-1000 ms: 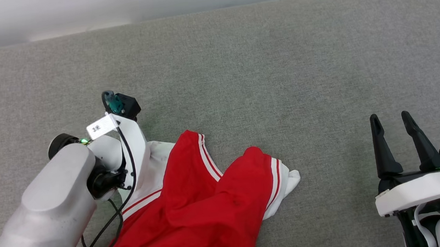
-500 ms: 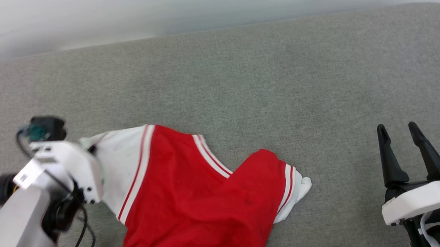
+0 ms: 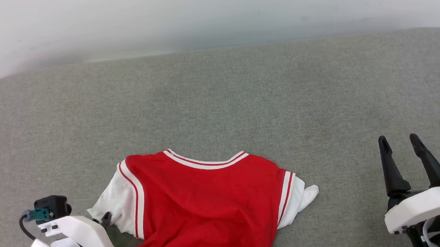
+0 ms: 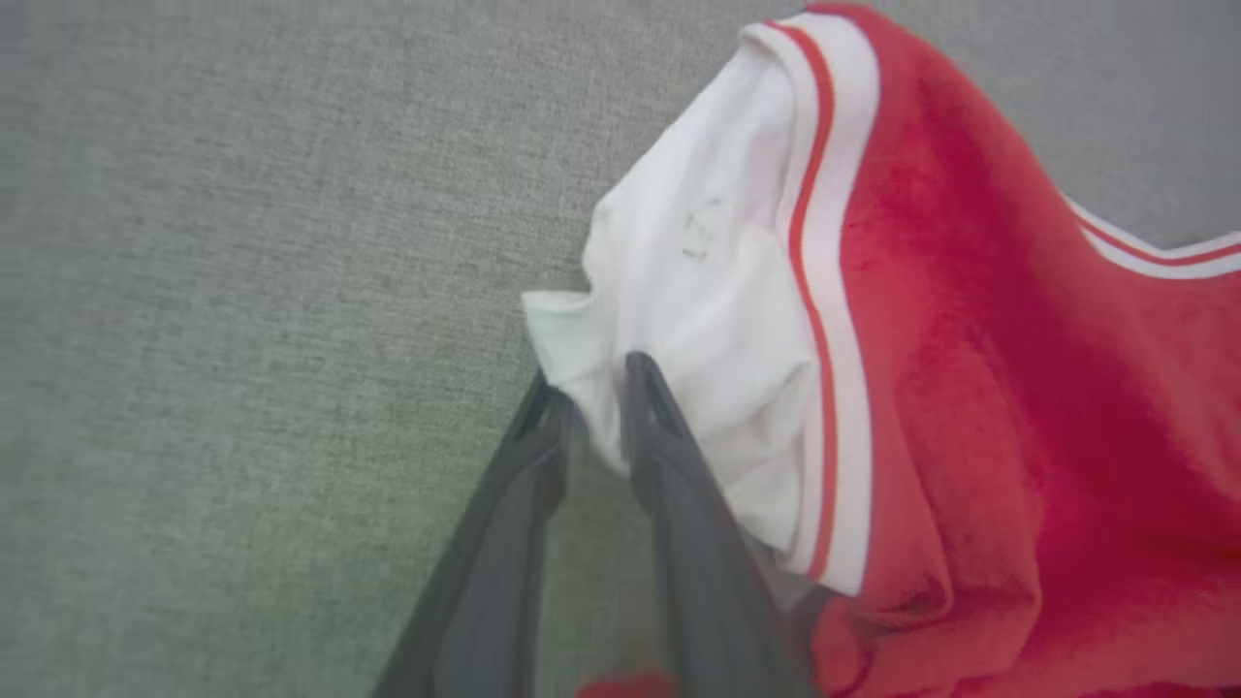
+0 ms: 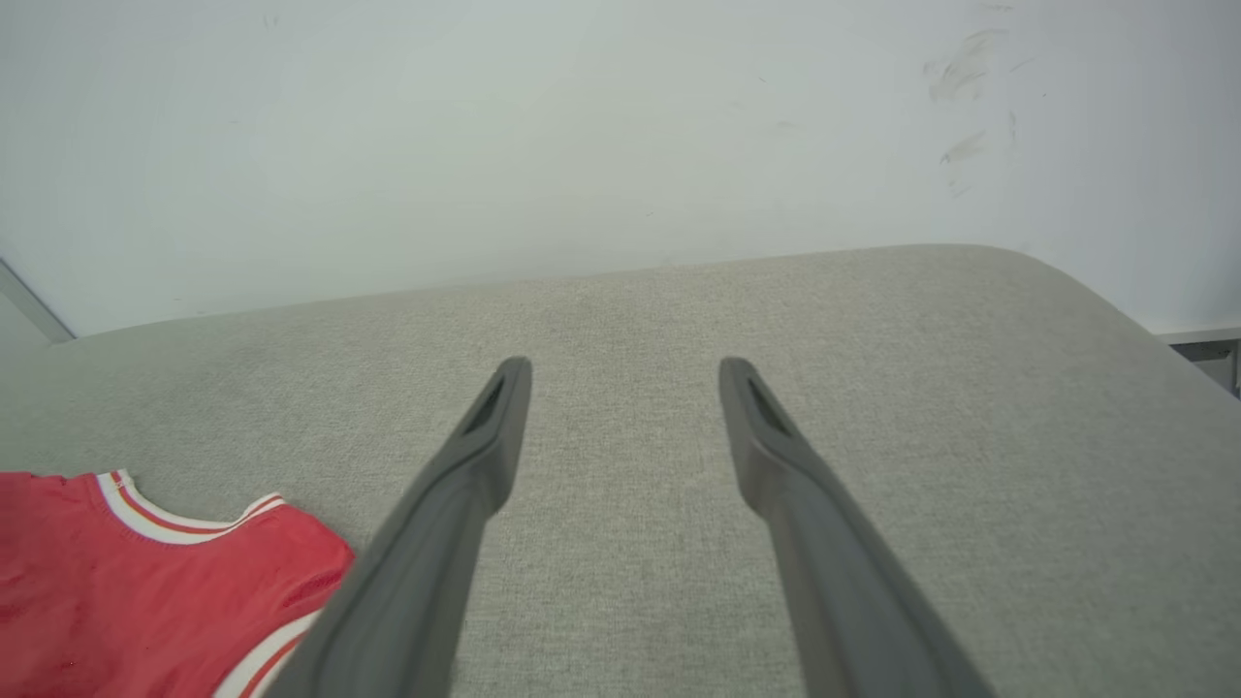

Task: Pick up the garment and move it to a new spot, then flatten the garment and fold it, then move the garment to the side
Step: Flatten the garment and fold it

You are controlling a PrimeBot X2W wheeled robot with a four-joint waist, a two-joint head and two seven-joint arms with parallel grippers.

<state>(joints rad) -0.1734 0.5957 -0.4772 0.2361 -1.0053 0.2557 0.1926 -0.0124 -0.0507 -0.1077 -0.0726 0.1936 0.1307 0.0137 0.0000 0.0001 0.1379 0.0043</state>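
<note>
Head view: the garment [image 3: 206, 202] lies on the grey woven surface [image 3: 241, 98], near the edge closest to me and left of centre. It rests plain red face up, with the striped collar trim [image 3: 203, 162] toward the far side. Its lower part runs off the bottom of the picture. One white sleeve [image 3: 111, 206] spreads to my left, and the other sleeve [image 3: 306, 195] is bunched at the right. The surface has rounded far corners and meets a bare pale wall [image 3: 197, 16] behind it. My left end effector [image 3: 105, 218] sits at the lower left, its dark tip at the hem of the left sleeve. My right end effector [image 3: 398, 142] is at the lower right, well apart from the shirt, with its fingers spread and nothing between them.

Left wrist view: the two dark fingers stand close together with a fold of the white sleeve's edge between their tips. This picture is blurred, so I cannot tell whether they are clamping the cloth or only bracketing it. The sleeve is lifted and creased there, and grey weave lies to the left.

Right wrist view: the fingers stand wide apart over bare grey fabric. The collar end of the shirt is at the lower left. A few scuff marks [image 5: 960, 68] show on the wall at the upper right.
</note>
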